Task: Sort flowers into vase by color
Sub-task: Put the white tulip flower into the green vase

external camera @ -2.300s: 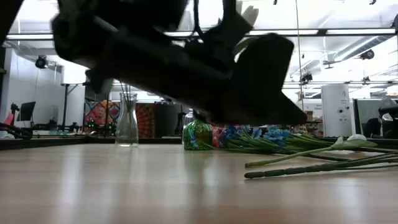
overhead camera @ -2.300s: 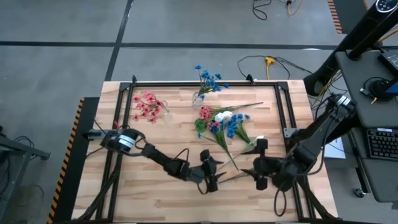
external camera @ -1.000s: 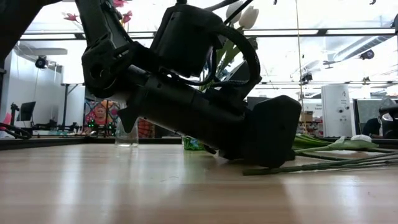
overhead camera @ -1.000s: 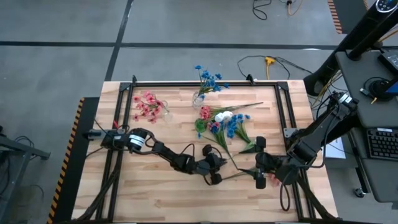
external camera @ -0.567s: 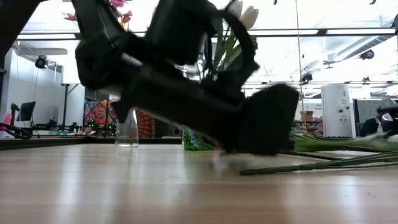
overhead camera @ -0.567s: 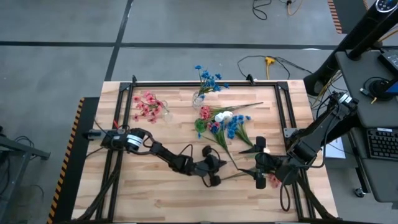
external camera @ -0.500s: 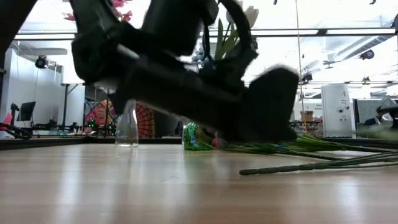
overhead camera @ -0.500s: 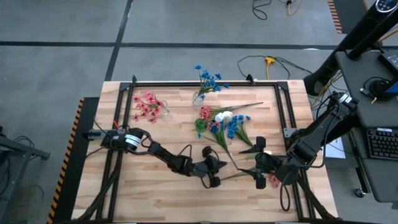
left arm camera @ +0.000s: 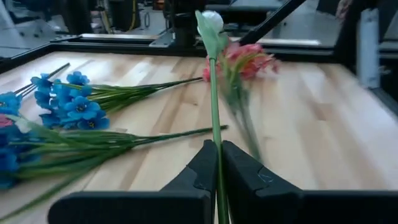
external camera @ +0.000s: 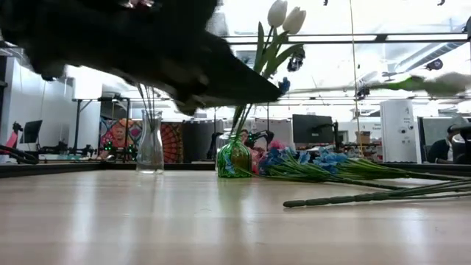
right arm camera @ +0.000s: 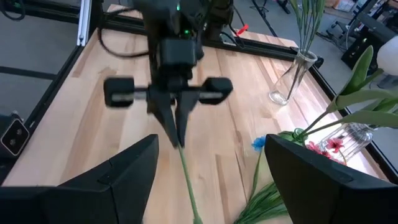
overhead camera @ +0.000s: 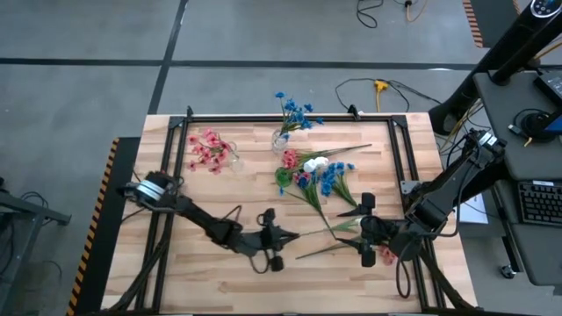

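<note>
Left gripper [left arm camera: 217, 163] pinches white flower [left arm camera: 211, 25] by its stem, lifted over the near-centre table [overhead camera: 219, 281]; right gripper [overhead camera: 366, 230] spread, idle near right; next, probably carry it to the far vase [external camera: 234, 156] holding white blooms.

Left tool [left arm camera: 217, 167] pinching white-bud stem [left arm camera: 214, 93]; blue sprigs [left arm camera: 65, 106] on table [left arm camera: 311, 124].
</note>
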`<state>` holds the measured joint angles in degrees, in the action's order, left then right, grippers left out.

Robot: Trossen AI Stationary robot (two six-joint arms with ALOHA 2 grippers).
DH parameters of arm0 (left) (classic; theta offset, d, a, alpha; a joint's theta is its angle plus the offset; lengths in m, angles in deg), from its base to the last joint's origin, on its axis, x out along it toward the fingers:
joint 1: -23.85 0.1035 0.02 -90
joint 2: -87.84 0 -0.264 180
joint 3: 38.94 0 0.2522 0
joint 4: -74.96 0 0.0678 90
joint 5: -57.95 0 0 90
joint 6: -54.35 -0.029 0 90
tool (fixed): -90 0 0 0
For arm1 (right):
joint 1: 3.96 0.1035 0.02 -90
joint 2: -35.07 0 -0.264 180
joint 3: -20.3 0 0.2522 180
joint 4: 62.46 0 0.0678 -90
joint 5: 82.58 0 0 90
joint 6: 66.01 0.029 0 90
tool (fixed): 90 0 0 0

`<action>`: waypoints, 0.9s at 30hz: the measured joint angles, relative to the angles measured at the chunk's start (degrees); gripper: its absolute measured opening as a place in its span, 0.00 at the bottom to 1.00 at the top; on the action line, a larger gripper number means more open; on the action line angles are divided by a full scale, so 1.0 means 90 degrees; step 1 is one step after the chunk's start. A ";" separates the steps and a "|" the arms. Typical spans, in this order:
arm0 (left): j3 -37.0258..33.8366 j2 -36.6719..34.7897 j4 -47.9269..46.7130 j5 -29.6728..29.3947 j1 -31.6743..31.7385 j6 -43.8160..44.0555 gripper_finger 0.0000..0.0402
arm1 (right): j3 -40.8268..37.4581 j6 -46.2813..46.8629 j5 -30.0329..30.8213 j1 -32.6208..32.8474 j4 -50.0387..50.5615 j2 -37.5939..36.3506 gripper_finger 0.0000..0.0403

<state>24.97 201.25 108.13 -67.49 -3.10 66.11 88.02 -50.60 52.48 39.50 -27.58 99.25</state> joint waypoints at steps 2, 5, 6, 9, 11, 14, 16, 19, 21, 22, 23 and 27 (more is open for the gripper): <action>-0.0329 -0.0306 0.0040 -0.0011 -0.0184 0.0201 0.00 | -0.0002 -0.0079 0.0002 0.0000 -0.0078 0.0000 0.71; -0.0765 -0.0723 0.0056 -0.0015 -0.0502 0.0508 0.00 | 0.0000 -0.0174 0.0002 0.0000 -0.0161 0.0000 0.71; -0.0878 -0.0843 0.0061 -0.0014 -0.0608 0.0557 0.00 | -0.0002 -0.0215 0.0002 0.0000 -0.0230 0.0000 0.71; -0.1170 -0.1092 0.0108 -0.0012 -0.0936 0.0584 0.00 | -0.0002 -0.0371 0.0002 0.0000 -0.0373 0.0007 0.71; -0.1335 -0.1156 0.0312 -0.0010 -0.1098 0.0572 0.00 | -0.0010 -0.0456 0.0000 0.0001 -0.0431 0.0012 0.71; -0.1627 -0.1140 0.1183 -0.0014 -0.1294 0.0341 0.00 | -0.0047 -0.0462 0.0000 0.0000 -0.0482 0.0012 0.71; -0.1831 -0.1068 0.1998 -0.0015 -0.1386 0.0074 0.00 | -0.0101 -0.0518 0.0000 0.0000 -0.0583 0.0014 0.71; -0.2109 -0.0921 0.3307 -0.0012 -0.1510 -0.0421 0.00 | -0.0183 -0.0697 0.0003 0.0000 -0.0892 0.0041 0.71; -0.2203 -0.0839 0.4047 -0.0017 -0.1599 -0.0832 0.00 | -0.0282 -0.0884 0.0002 0.0000 -0.1197 0.0075 0.71; -0.2214 -0.0801 0.4321 -0.0015 -0.1641 -0.1014 0.00 | -0.0342 -0.1039 0.0004 -0.0004 -0.1420 0.0100 0.71; -0.2218 -0.0767 0.4531 -0.0010 -0.1686 -0.1177 0.00 | -0.0413 -0.1200 -0.0009 -0.0022 -0.1689 0.0116 0.71; -0.2162 -0.0755 0.4723 0.0150 -0.1829 -0.1610 0.00 | -0.0692 -0.1880 -0.0055 -0.0109 -0.2636 0.0192 0.71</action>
<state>5.51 194.45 150.64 -66.14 -19.57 51.61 81.79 -67.52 51.98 38.52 -51.31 100.98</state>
